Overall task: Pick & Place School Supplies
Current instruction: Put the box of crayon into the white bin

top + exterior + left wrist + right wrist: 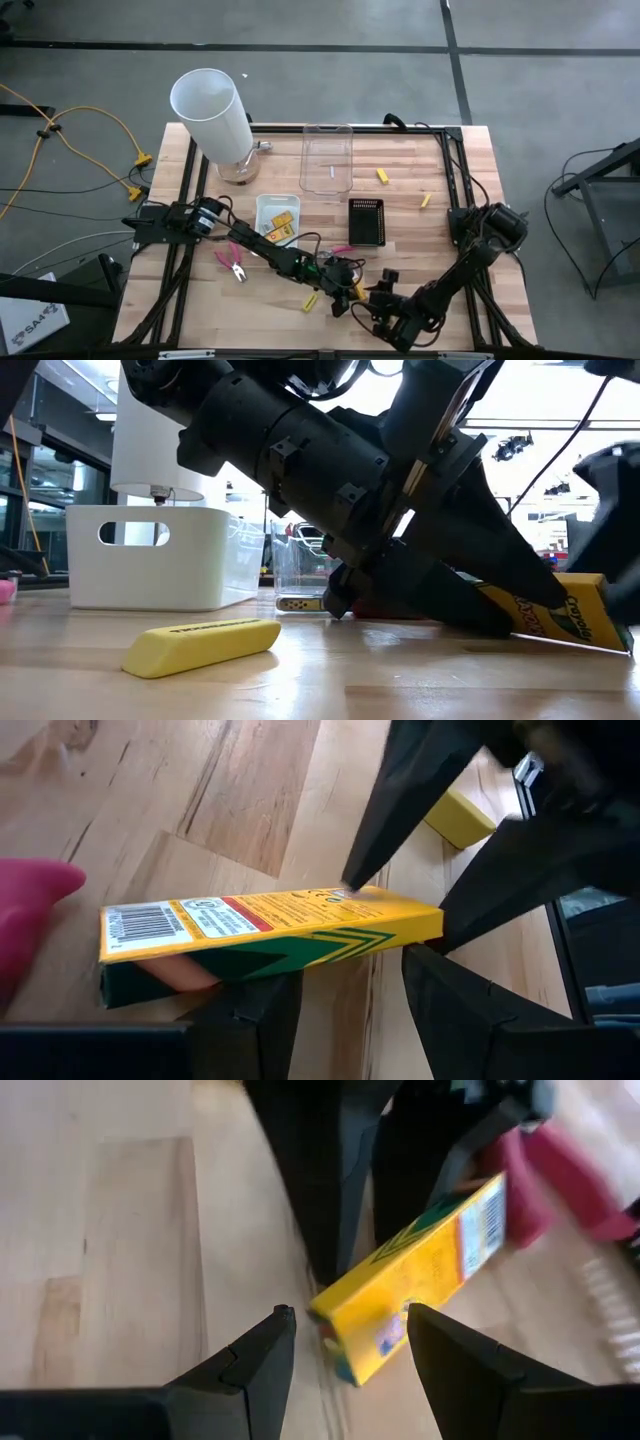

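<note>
A yellow and green crayon pack sits tilted near the table's front edge, between my two grippers. Its far end lies by a pink tool handle. My left gripper is open, and the pack lies across in front of both fingertips. My right gripper comes from the opposite side, also open, with its fingers either side of the pack's other end. In the low view the pack slants behind a dark finger. A plain yellow stick lies loose nearby. My left gripper has the pack's long green side against its two open fingertips, which come in slanting down and stand across the pack's length. It does not pinch the pack. My right gripper straddles the pack's end; whether a finger touches it, I cannot tell.
A tall white cylinder stands at the far left, with a clear tray beside it. Mid-table are a white tray holding yellow packs and a black tray. A pink tool and yellow sticks lie loose.
</note>
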